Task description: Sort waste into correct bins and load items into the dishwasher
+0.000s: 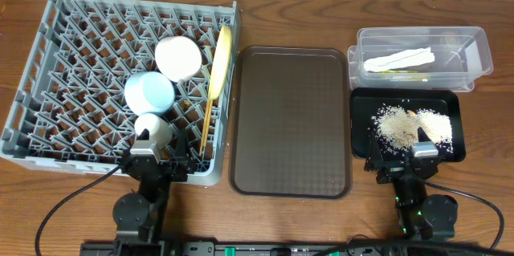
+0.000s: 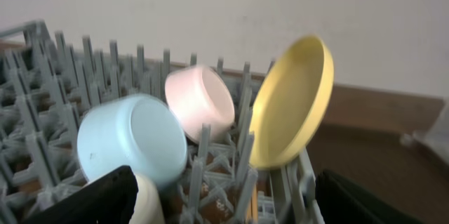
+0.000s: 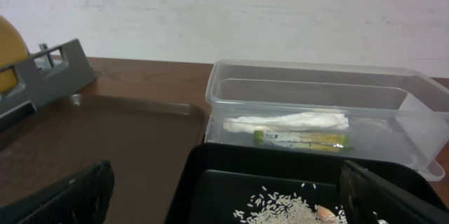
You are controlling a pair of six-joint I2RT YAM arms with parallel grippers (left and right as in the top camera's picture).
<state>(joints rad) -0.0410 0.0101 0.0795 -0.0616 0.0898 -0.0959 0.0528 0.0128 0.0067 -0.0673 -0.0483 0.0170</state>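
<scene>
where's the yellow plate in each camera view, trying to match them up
Overhead: the yellow plate stands on edge along the right side of the grey rack.
Left wrist: the yellow plate is right of centre, tilted among the pegs.
Right wrist: only a sliver of the yellow plate shows, at the far left edge.
Shared landmark: the grey rack, in all three views.

Grey rack (image 1: pixel 64 63) on the left holds yellow plate (image 1: pixel 221 59) on edge, white bowl (image 1: pixel 177 57), blue bowl (image 1: pixel 149 92), cup (image 1: pixel 154 130), chopsticks (image 1: pixel 208 123). Napkin (image 1: pixel 399 59) and wrapper (image 3: pixel 309 139) in clear tub (image 1: pixel 482 43), scraps (image 1: pixel 397 125) in black tray (image 1: pixel 361 128).
</scene>
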